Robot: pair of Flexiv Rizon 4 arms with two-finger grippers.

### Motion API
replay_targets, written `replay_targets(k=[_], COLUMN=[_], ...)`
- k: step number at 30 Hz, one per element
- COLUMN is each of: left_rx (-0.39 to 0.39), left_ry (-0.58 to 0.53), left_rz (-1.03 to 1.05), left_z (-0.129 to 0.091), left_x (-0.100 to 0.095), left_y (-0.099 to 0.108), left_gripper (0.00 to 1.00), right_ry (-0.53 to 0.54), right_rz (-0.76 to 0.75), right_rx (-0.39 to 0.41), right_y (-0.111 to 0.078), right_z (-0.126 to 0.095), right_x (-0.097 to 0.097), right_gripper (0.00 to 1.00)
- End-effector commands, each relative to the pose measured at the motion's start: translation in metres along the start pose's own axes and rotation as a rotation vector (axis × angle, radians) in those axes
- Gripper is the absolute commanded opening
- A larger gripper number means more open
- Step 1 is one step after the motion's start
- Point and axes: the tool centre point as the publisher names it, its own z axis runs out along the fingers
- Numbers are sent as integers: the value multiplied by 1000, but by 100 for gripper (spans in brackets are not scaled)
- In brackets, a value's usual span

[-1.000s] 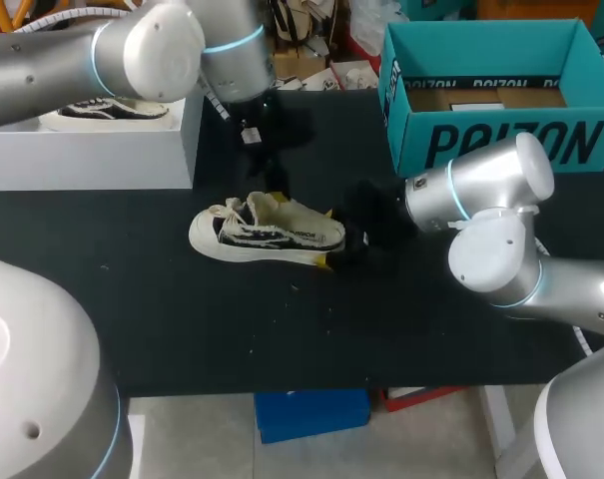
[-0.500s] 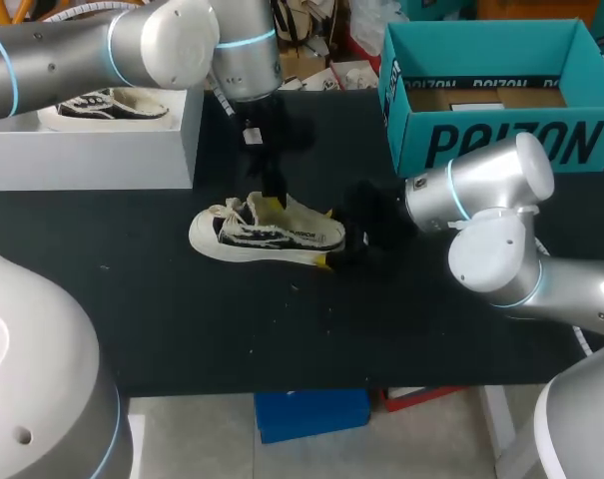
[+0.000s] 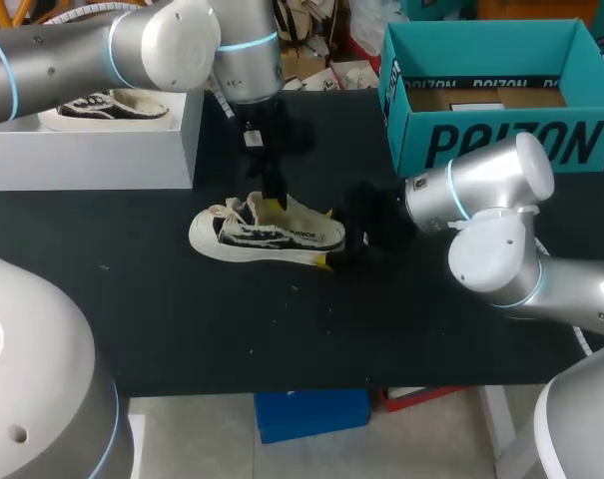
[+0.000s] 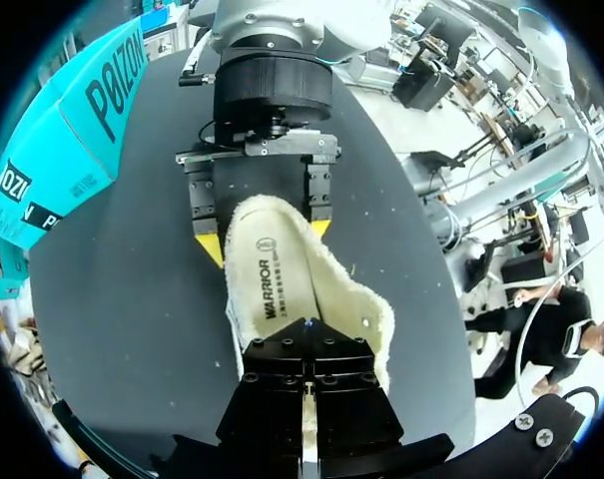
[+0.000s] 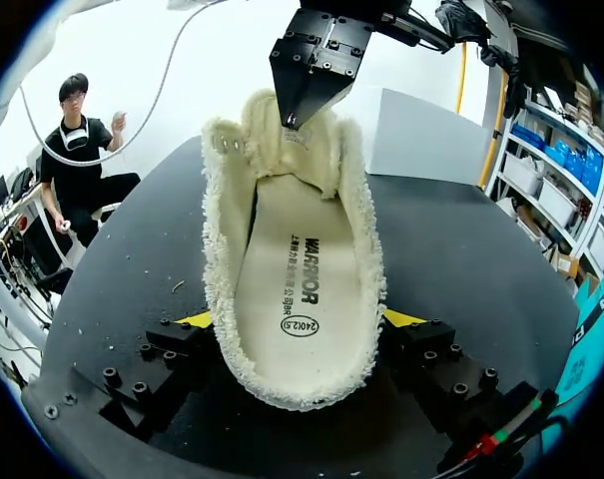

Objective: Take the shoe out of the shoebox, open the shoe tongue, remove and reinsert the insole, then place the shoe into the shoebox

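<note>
Canvas shoe [image 3: 267, 232], cream, upright on black bench [image 3: 182, 319]; teal shoebox [image 3: 501, 140] well beyond its heel. Right gripper [image 5: 300, 319] clamps heel both sides, likely as anchor. Left gripper [image 5: 297, 115] closed, pinching tongue [image 5: 303, 150], apparently to expose insole [image 5: 292, 279].

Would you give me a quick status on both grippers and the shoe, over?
Right gripper shut on shoe, heel end. Left gripper closed at the tongue, grip unconfirmed. Shoe upright on table, insole in. Shoebox stands open.
</note>
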Motion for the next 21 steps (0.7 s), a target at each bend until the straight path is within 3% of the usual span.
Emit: replay_targets(k=[1, 15, 21], left_rx=[-23, -47, -20], left_ry=[-32, -15, -1], left_rz=[-14, -28, -33], left_z=[12, 35, 47], left_x=[13, 28, 26], left_y=[3, 12, 12], left_gripper=[0, 0, 0], right_ry=[-2, -2, -2], right_rz=[2, 2, 2], right_rx=[4, 4, 4], right_y=[-1, -1, -1], right_z=[3, 3, 3], right_x=[0, 0, 0], right_gripper=[0, 0, 0])
